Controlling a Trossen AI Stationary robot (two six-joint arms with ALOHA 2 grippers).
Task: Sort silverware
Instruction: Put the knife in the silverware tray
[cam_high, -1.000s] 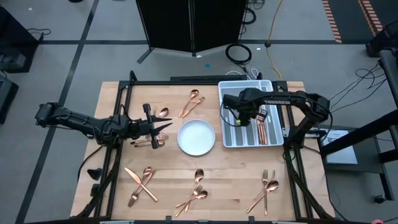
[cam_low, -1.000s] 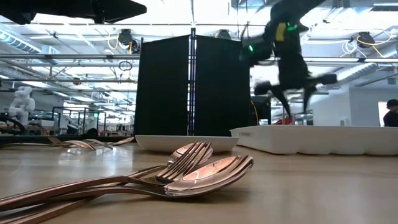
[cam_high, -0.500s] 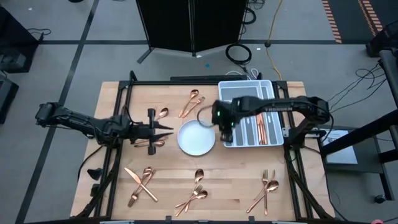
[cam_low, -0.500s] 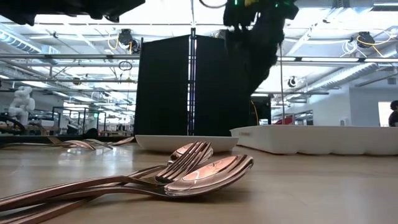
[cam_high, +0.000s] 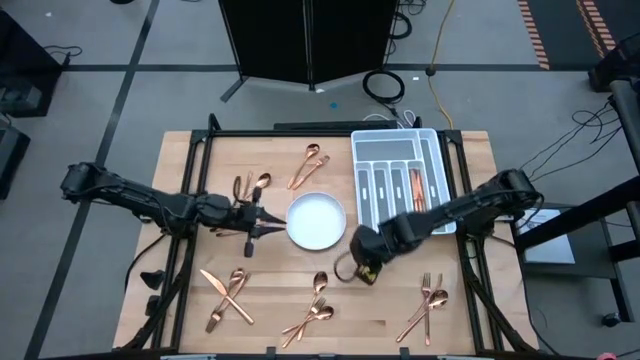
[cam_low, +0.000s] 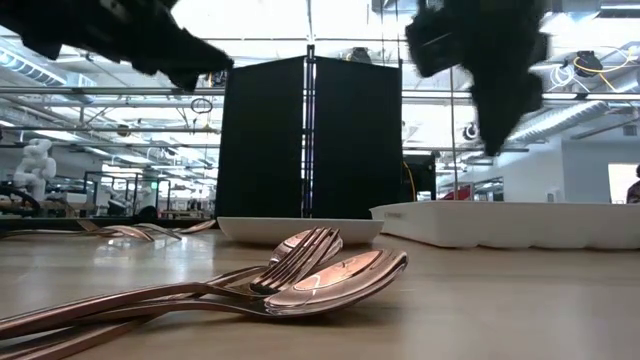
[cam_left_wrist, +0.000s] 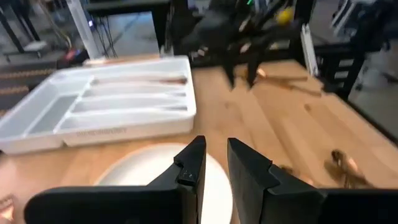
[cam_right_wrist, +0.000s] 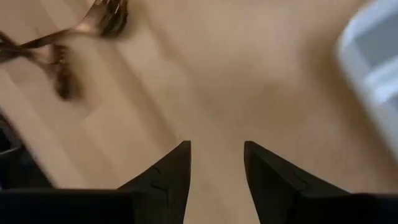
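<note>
Copper silverware lies in crossed heaps on the wooden table: near the far edge (cam_high: 308, 165), beside my left gripper (cam_high: 255, 184), and along the near edge (cam_high: 228, 295), (cam_high: 315, 310), (cam_high: 428, 305). A few pieces lie in the white tray (cam_high: 418, 190). My left gripper (cam_high: 262, 218) hovers at the white plate's left rim; its fingers (cam_left_wrist: 214, 165) show a narrow gap with nothing in it. My right gripper (cam_high: 365, 264) hangs open and empty over bare wood (cam_right_wrist: 214, 155), between the plate and the near heaps.
The round white plate (cam_high: 316, 221) sits mid-table. The white divided tray (cam_high: 400, 182) rests at the far right. In the low view a fork and spoon heap (cam_low: 320, 270) fills the foreground. Bare wood lies around my right gripper. Black frame rails edge the table (cam_high: 200, 170).
My right gripper has left the tray, swinging toward the table's left and then its near edge, and now hangs over bare wood below the plate. My left gripper has edged toward the plate and dropped lower. Its fingers have stayed at a narrow gap.
</note>
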